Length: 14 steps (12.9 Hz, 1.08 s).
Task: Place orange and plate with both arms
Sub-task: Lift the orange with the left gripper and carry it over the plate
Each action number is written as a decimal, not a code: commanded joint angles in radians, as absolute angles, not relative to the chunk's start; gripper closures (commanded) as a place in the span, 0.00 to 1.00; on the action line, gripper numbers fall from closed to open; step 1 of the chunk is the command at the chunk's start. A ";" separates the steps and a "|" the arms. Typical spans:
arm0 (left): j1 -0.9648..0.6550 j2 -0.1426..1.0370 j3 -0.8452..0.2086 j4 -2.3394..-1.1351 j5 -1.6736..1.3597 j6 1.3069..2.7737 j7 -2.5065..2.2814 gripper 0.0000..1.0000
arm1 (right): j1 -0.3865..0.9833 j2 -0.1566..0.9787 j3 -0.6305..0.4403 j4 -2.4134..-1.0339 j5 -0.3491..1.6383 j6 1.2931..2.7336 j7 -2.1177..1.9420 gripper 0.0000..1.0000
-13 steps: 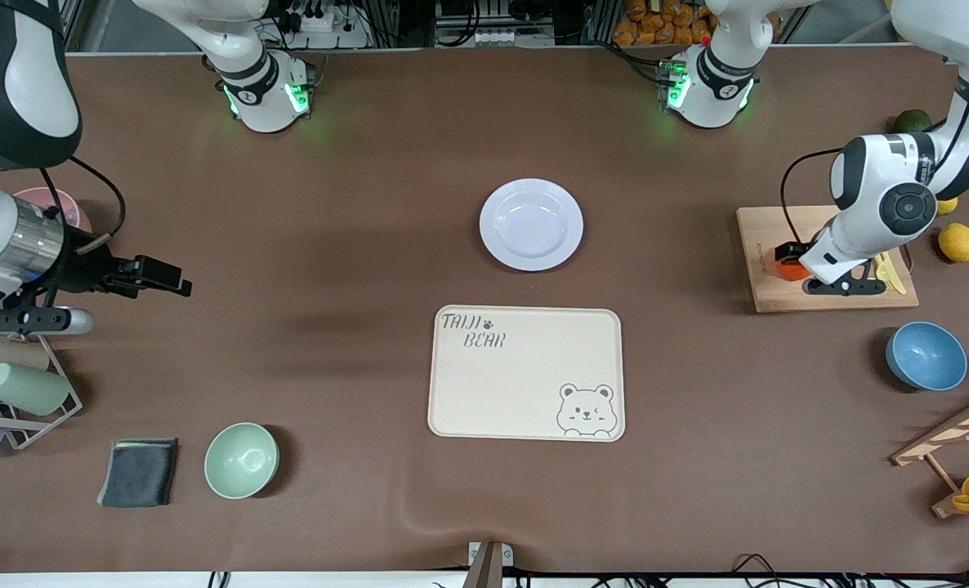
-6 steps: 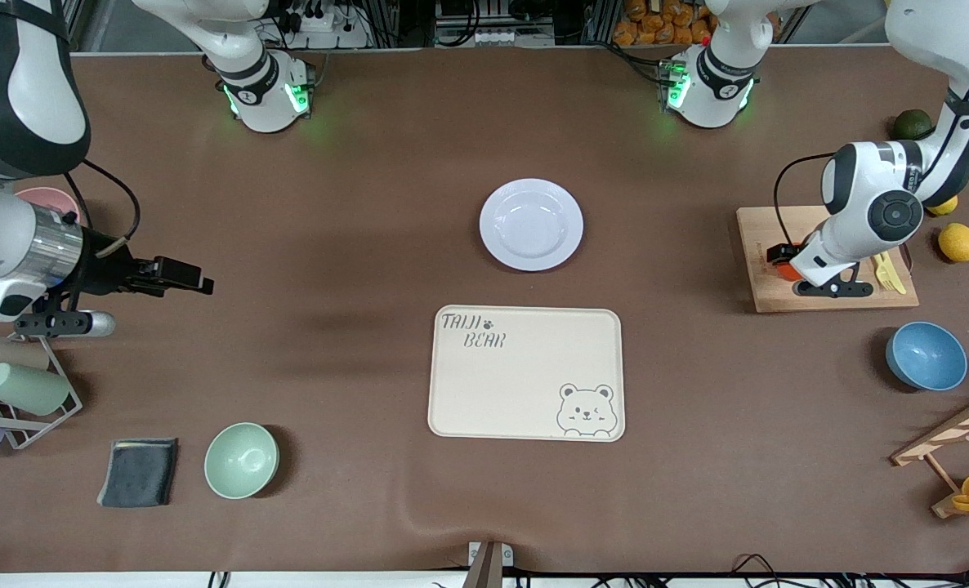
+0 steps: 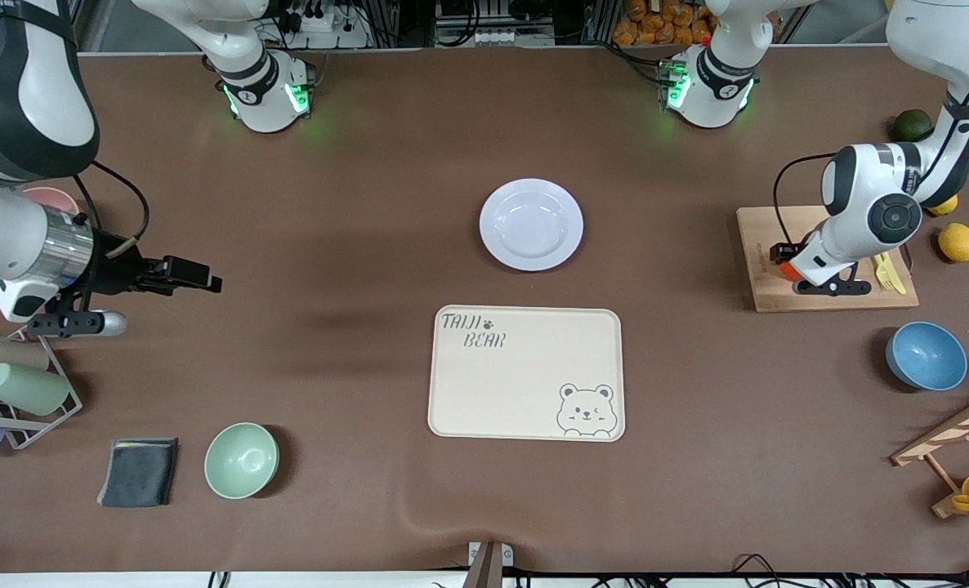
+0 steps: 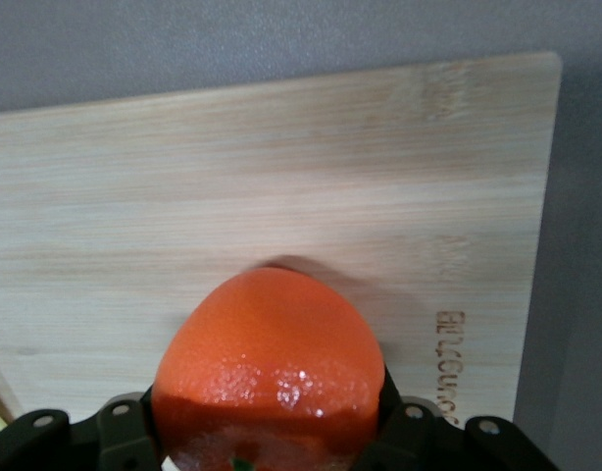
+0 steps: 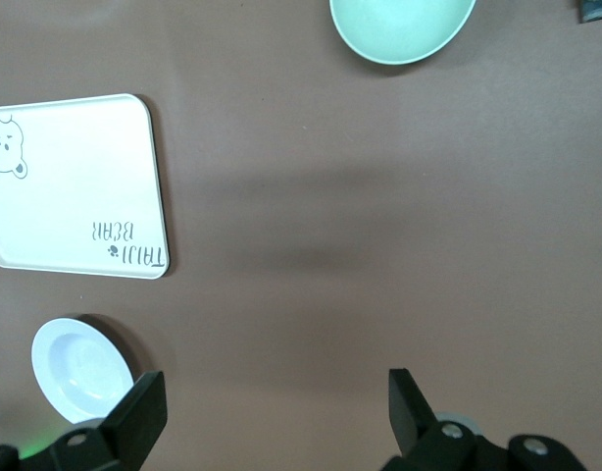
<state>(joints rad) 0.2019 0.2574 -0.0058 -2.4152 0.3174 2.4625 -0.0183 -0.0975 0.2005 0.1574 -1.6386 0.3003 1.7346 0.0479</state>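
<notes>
Left gripper (image 3: 787, 263) clamps the dimpled round orange (image 4: 270, 368) on the wooden board (image 4: 281, 186).

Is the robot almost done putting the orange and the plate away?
Not yet. Nothing is placed. The left gripper has shut on the orange, low over the wooden board. The plate lies untouched on the table, and the right gripper, open, hangs over bare table. The tray holds nothing.
</notes>
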 commanded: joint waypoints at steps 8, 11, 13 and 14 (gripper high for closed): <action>0.210 0.068 -0.217 -2.350 0.308 2.244 -0.109 0.87 | -0.080 0.242 0.156 -1.651 0.429 1.726 0.037 0.00; 0.209 0.002 -0.404 -2.341 0.162 2.128 -0.231 0.87 | -0.074 0.267 0.155 -1.651 0.478 1.727 0.038 0.00; 0.209 -0.003 -0.542 -2.268 0.097 2.024 -0.374 0.87 | -0.072 0.270 0.156 -1.651 0.494 1.724 0.040 0.00; 0.206 0.009 -0.605 -2.217 0.065 1.972 -0.458 0.87 | -0.072 0.273 0.155 -1.652 0.506 1.720 0.041 0.00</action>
<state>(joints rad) 0.1974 0.0126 -0.5190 -2.2915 0.1127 2.0655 -0.3587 -0.0748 0.2721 0.1586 -1.6490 0.4723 1.7274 0.0469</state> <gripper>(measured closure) 0.278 0.000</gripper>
